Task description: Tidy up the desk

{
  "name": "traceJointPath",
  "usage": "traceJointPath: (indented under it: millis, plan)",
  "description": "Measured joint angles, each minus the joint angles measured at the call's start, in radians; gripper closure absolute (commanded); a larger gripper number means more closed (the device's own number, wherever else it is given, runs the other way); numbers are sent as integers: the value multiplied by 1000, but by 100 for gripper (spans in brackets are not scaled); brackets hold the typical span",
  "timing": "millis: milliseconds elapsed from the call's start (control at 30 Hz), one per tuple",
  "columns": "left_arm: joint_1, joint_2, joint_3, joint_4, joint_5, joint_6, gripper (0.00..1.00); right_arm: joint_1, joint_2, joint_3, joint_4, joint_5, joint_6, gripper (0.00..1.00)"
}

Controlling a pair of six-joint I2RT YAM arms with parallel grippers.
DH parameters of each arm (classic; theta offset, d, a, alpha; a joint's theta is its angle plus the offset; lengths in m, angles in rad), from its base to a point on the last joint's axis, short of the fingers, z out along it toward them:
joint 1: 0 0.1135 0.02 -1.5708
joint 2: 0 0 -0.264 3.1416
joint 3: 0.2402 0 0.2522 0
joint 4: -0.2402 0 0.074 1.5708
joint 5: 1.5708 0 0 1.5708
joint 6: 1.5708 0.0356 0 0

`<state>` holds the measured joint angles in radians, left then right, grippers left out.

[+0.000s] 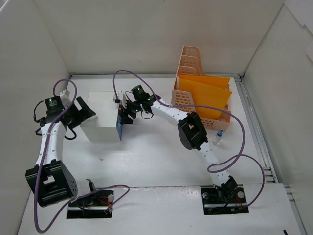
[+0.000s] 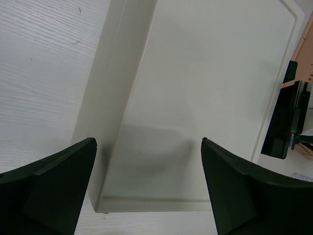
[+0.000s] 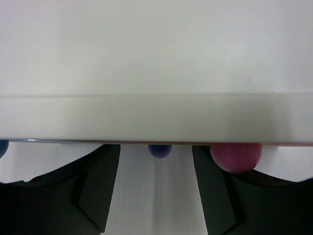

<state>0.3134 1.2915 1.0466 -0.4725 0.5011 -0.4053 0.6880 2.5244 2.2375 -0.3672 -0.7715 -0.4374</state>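
Beneath both arms: the desk (image 1: 161, 166) is spread as a flat matte white top, from the arm bases to the back wall.
Drawer unit: a small white drawer unit (image 1: 100, 120) is set left of centre on the desk, its blue drawer front (image 1: 120, 126) turned toward the right arm.
Left jaws: these are spread wide at the unit's left end, with the white top panel framed between the two fingers (image 2: 54, 191); nothing is gripped.
Right jaws: these are placed at the blue front. Their fingers (image 3: 93, 196) are seen apart, but the tips are hidden under a white ledge, so whether anything is pinched cannot be told.
Under the ledge: a blue round thing (image 3: 160, 150) and a magenta one (image 3: 235, 156) are glimpsed; they look to be drawer knobs.
File rack: a pale peach file rack (image 1: 193, 68) with orange folders (image 1: 208, 95) is stood at the far right.
Handling: the desk is judged rigid, heavy and smooth, so it is not to be gripped, and items are likely to be slid over it easily. The unit is judged light, stiff and slick-walled.
Hold: the unit is best braced across its side walls, and the drawer taken by its round knob.
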Motion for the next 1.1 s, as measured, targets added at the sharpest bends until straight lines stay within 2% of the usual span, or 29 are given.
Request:
traceJointPath:
  millis: [133, 233, 367, 400, 433, 567, 600, 767, 1100]
  plan:
    - [-6, 0, -2, 4, 0, 0, 16, 6, 13, 18, -3, 1, 5, 45]
    - [-10, 0, -2, 6, -1, 0, 17, 7, 13, 18, -6, 0, 10, 52]
    - [-16, 0, -2, 7, -9, 0, 16, 8, 13, 19, -10, -1, 14, 67]
    - [-16, 0, -2, 7, -10, 0, 16, 9, 13, 19, -13, -1, 15, 67]
    - [-16, 0, -2, 7, -10, 0, 16, 10, 13, 19, -12, 0, 14, 67]
    - [-20, 1, -2, 7, -17, 0, 16, 10, 13, 19, -13, 1, 23, 45]
    - [-20, 1, -2, 7, -17, 0, 16, 10, 13, 19, -13, 2, 33, 44]
    - [-24, 1, -1, 6, -26, 1, 16, 10, 12, 11, -12, 10, 104, 42]
    - [-25, 1, -1, 6, -26, 0, 16, 11, 12, -29, 7, 1, 181, 46]
